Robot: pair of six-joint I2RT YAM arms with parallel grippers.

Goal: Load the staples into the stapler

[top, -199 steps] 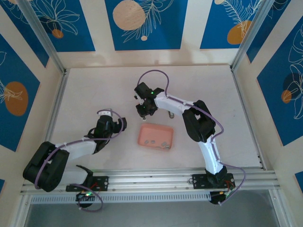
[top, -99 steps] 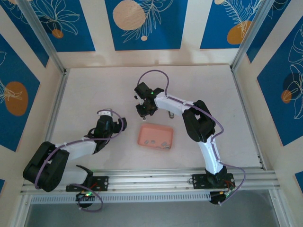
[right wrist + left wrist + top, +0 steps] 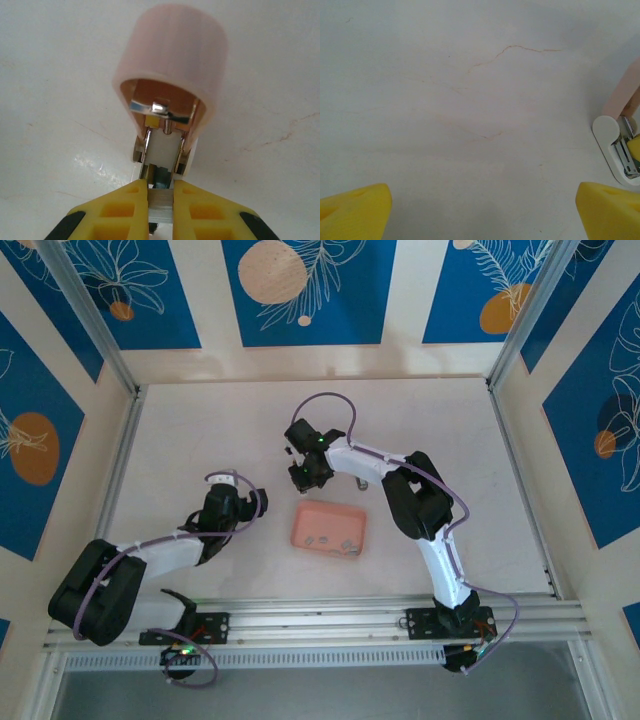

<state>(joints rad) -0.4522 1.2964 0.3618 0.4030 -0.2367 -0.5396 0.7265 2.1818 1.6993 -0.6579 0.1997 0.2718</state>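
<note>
In the top view my right tool (image 3: pixel 306 476) hangs just beyond the far edge of the pink tray (image 3: pixel 330 507). Against half a second ago it has shifted a little toward the tray, while the left arm has not moved. Some loose staples (image 3: pixel 346 543) lie in the tray. My left tool (image 3: pixel 252 502) waits to the left, apart from the tray.

In the left wrist view the left tool (image 3: pixel 480 212) is released. Its yellow fingertips (image 3: pixel 355 210) stand wide apart, with bare surface (image 3: pixel 470 100) between them. The stapler (image 3: pixel 606 131) is at the right edge, its lid raised and its metal channel exposed.

In the right wrist view the right tool (image 3: pixel 161 200) is clenched on a staple strip (image 3: pixel 161 204), right at the near end of the channel of the open stapler (image 3: pixel 172 65). I judge that the small shift was a last alignment, so the strip should go into the channel next. Whether it already sits between the rails I cannot tell.
</note>
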